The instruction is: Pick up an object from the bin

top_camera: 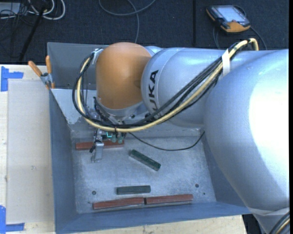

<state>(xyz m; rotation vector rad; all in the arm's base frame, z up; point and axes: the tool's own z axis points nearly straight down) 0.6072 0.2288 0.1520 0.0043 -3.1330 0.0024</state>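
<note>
My gripper (pixel 95 155) hangs below the orange wrist cover at the bin's left middle. It is low over the middle of a short reddish-brown bar (pixel 82 145) that lies flat by the left wall, and part of that bar is hidden behind it. To its right, a dark green bar (pixel 144 160) lies slantwise on the bin floor, apart from the gripper.
A second dark green bar (pixel 133 190) lies flat near the front. Just in front of it, two long reddish-brown bars (pixel 142 202) lie end to end along the front wall. The arm covers the bin's right and back.
</note>
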